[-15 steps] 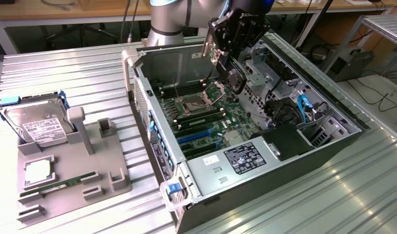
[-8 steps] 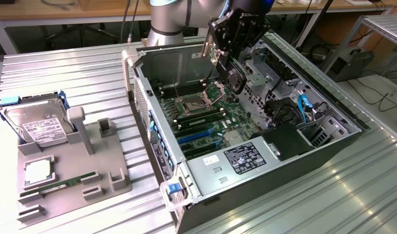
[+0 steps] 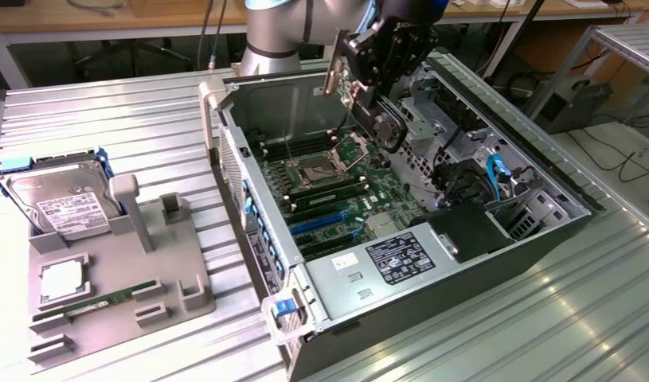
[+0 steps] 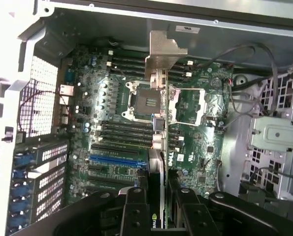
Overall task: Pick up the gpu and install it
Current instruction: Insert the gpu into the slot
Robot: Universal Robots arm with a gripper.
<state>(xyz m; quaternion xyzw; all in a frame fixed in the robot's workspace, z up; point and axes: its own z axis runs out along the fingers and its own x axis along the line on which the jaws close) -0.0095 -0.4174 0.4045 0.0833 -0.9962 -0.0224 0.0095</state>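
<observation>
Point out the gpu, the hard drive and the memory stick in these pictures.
gpu (image 4: 163,54), wrist view, on its pale metal bracket.
hard drive (image 3: 72,213), exterior view, on its white label.
memory stick (image 3: 95,302), exterior view, on the middle of its green strip.

Exterior view high, oblique; wrist view close over shared motherboard (image 4: 205,147).

Bright even light (white glare on table (image 3: 103,121))
</observation>
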